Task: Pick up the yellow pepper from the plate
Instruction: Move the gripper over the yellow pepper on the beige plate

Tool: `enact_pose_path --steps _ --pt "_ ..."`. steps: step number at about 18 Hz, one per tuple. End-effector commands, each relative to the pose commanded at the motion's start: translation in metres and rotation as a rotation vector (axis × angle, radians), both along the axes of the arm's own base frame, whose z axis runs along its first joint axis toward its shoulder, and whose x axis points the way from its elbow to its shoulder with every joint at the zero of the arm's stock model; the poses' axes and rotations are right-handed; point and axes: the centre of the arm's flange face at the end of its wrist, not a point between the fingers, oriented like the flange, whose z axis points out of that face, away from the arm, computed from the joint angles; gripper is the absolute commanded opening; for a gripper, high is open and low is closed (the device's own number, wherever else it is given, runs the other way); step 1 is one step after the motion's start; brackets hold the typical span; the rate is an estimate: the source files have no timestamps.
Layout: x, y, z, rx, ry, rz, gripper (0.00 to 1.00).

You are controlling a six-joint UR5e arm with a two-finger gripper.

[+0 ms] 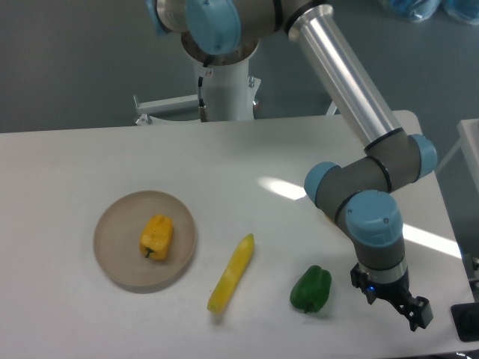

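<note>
The pincer (399,307) hangs low over the near right part of the desk (299,149), at the end of the arm's (352,82) blue-capped wrist. Its dark fingers point down and toward the right edge of the view, and nothing is seen between them. From this angle the fingers overlap, but they are spread wide open. The pincer touches none of the vegetables.

Just to its left, near but apart from it, a green pepper (311,289) lies on the desk. Further left lies a long slim pale-yellow pepper (231,274), set on a slant with its upper tip leaning right. It rests directly on the desk, between the green pepper and the dish.

The plate (120,224) sits on the left part of the desk, well apart from the pincer. It is round, tan and low-rimmed. The yellow pepper (156,236) lies inside it, slightly right of the centre, stubby and lobed, with a small dark stem at its lower end. It rests on the plate's flat floor and is clear of the rim.

Behind the desk the arm's base column (224,90) rises at the far edge, and the silver upper link slopes down from it to the right.
</note>
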Motion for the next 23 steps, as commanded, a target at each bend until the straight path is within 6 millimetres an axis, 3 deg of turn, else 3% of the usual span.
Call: enact_pose_path --steps 8,12,23 --pt "0.009 0.004 0.003 0.004 -0.002 -0.002 1.00" --pt "0.016 -0.002 0.022 0.016 -0.006 -0.008 1.00" --pt "0.088 -0.068 0.094 0.034 -0.138 -0.008 1.00"
